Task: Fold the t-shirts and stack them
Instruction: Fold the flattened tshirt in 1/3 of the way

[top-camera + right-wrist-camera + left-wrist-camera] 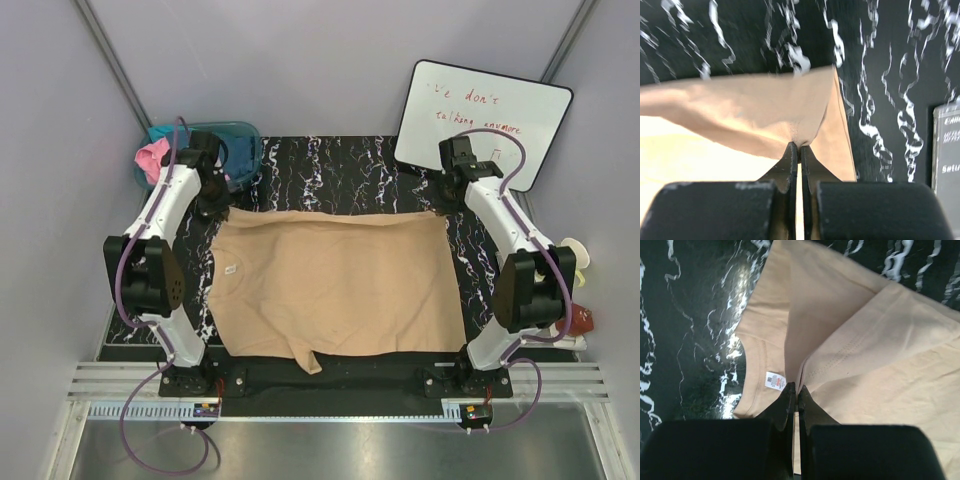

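A light tan t-shirt [335,285] lies spread over the black marbled table [330,165], its neck with a white label [230,269] to the left. My left gripper [796,388] is shut on a fold of the tan t-shirt [880,340] near the far left corner, just by the label [775,380]. My right gripper [800,145] is shut on the far right corner of the tan t-shirt [750,110], lifting the cloth into a ridge. A pink t-shirt [152,158] sticks out of the tub at the back left.
A see-through teal tub [238,150] stands at the far left corner behind the left arm. A whiteboard [485,120] leans at the back right. Small items [578,262] sit along the table's right edge. Grey walls close in both sides.
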### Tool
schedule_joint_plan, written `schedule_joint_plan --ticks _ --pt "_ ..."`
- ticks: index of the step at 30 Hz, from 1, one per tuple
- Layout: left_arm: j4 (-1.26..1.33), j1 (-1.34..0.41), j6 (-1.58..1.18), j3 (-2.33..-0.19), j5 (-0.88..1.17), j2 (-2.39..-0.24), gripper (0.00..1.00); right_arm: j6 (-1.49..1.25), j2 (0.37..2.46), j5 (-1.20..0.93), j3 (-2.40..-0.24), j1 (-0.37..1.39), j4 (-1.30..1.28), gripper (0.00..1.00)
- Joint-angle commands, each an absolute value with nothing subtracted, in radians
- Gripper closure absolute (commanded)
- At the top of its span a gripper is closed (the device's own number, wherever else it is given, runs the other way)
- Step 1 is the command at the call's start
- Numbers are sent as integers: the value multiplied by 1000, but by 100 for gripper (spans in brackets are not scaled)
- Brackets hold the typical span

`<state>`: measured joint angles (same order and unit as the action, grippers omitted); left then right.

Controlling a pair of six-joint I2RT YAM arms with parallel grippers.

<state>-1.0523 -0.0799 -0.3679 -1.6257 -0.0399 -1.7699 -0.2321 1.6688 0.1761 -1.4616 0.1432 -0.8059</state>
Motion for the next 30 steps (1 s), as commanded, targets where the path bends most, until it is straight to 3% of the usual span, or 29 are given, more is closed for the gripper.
schedule_joint_plan --ticks 1,30 --pt "-1069 -72 -406 -1546 -123 -1755 100 -275 1658 204 -1419 138 -873 100" --pt "-1092 -64 -469 -1305 -213 -1634 100 -327 1925 307 -1442 137 -1015 100"
